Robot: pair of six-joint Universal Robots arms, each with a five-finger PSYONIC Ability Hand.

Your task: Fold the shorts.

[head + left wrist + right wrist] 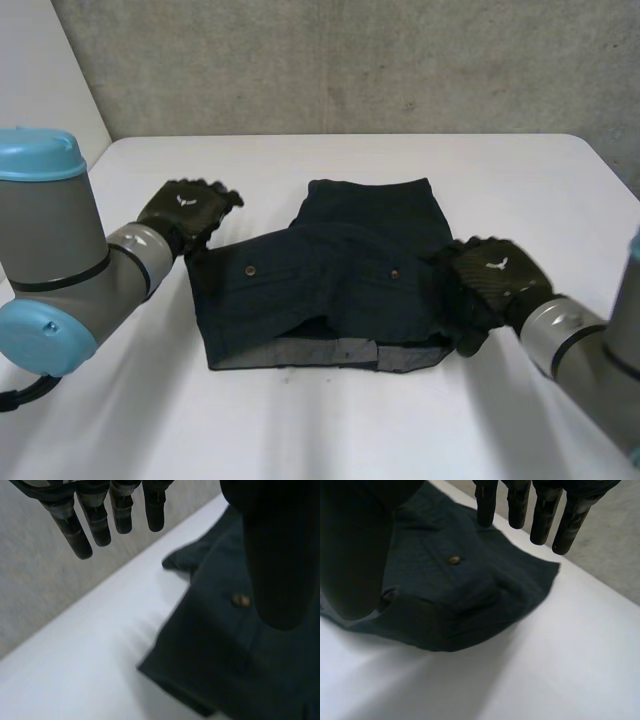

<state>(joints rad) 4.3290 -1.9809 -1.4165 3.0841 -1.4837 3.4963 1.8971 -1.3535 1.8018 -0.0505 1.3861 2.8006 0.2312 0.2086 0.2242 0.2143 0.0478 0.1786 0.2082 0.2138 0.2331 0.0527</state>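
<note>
Dark navy shorts (330, 280) lie in the middle of the white table (300, 430), folded over themselves, with two small buttons facing up and a grey hem strip along the near edge. My left hand (190, 212) hovers open by the shorts' far left corner. In its wrist view the straight fingers (100, 515) and thumb hang above the cloth (225, 655) and hold nothing. My right hand (490, 285) is at the shorts' right edge, open. Seen from the right wrist, its fingers (545, 510) stand straight over the folded cloth (460, 590), not gripping it.
A grey concrete wall (350, 60) runs behind the table's far edge. Bare white table lies in front of the shorts and on both sides of them.
</note>
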